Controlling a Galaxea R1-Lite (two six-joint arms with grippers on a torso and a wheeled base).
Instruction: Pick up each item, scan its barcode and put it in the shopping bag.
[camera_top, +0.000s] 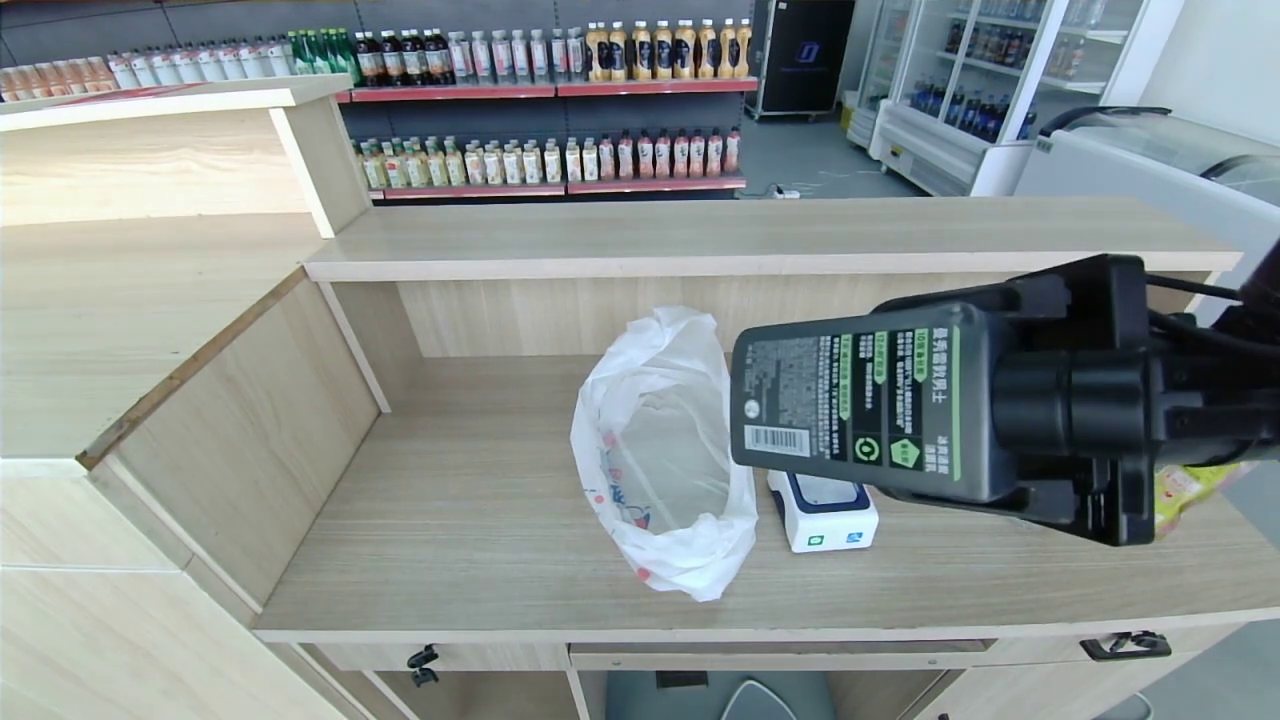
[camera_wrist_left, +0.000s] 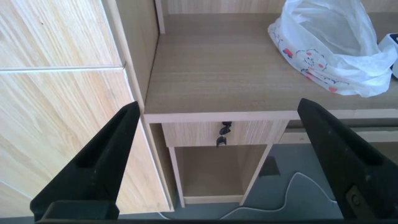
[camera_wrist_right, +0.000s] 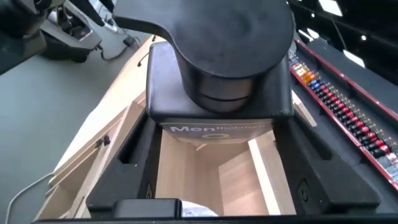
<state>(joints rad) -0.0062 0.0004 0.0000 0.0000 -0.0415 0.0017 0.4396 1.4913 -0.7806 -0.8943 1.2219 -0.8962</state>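
Observation:
A dark grey bottle (camera_top: 860, 405) with a green-and-white label hangs on its side above the counter, barcode facing up, and my right gripper (camera_top: 1050, 400) is shut on its cap end. In the right wrist view the bottle (camera_wrist_right: 217, 81) sits between the right gripper (camera_wrist_right: 221, 165) fingers. It hovers over the white scanner (camera_top: 822, 515), right beside the open white shopping bag (camera_top: 660, 450). My left gripper (camera_wrist_left: 217, 162) stands open and empty, low in front of the counter, with the bag (camera_wrist_left: 336, 50) far off.
The wooden counter (camera_top: 450, 520) is boxed in by a slanted side wall (camera_top: 250, 430) on the left and a raised ledge (camera_top: 760, 235) behind. A yellow-green packet (camera_top: 1190, 490) lies behind the right arm. A key hangs in the drawer lock (camera_wrist_left: 222, 134).

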